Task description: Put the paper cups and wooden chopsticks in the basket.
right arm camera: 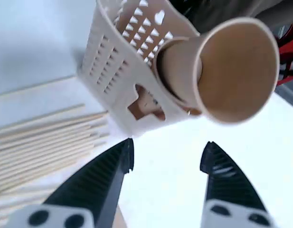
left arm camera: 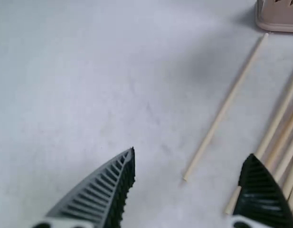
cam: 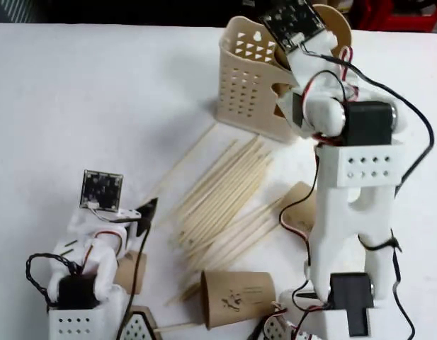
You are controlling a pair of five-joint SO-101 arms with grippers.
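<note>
Cup step partly done: paper cups (right arm camera: 231,71) sit nested in basket (right arm camera: 122,61), tilted out over the rim. R gripper (right arm camera: 167,152) is just beside it, fingers apart, empty. L gripper (left arm camera: 191,164) has fingers apart above a single chopstick (left arm camera: 227,107). Next, prob: lower and close on it. Chopstick pile (cam: 225,198) and lying cup (cam: 239,297) not yet in.

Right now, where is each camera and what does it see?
High view: above the table, looking down on both arms, basket and chopsticks.
Left wrist view: on left arm, facing the table past the open left hand.
Right wrist view: on right arm, facing the basket's cup past the open right hand.
All share the basket.
</note>
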